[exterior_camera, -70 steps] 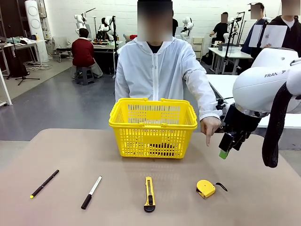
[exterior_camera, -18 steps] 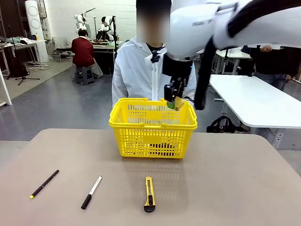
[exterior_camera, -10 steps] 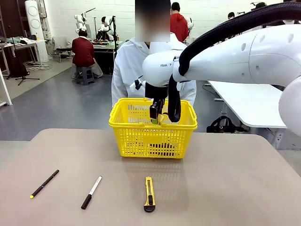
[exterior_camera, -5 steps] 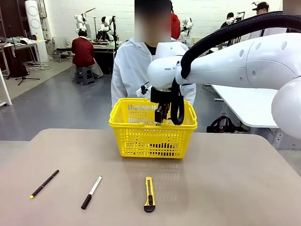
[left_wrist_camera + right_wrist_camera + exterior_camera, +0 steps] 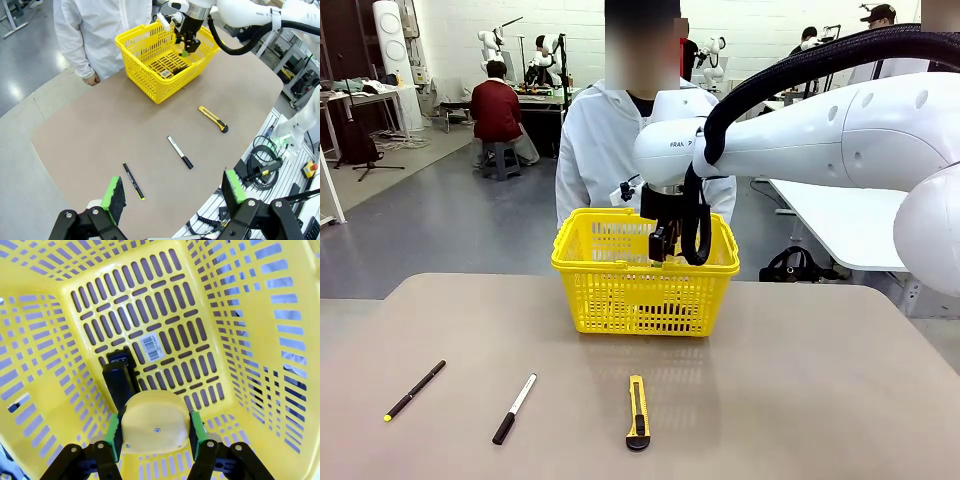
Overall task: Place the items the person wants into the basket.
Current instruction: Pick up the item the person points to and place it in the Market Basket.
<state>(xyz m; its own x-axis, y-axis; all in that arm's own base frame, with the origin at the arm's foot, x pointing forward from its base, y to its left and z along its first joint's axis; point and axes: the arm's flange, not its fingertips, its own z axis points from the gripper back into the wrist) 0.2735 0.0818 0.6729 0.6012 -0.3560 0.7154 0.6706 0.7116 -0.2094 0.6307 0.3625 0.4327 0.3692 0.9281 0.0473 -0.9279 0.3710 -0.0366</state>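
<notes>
Tape measure (image 5: 156, 419) lower, seemingly in hand (image 5: 155, 432)

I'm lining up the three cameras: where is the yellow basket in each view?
Front view: basket at the table's far middle, before the person.
Left wrist view: basket top centre, on the table's far side.
Right wrist view: basket seen from above, walls and floor all around.
Shared landmark: the right gripper reaching into it, holding the tape measure.
</notes>
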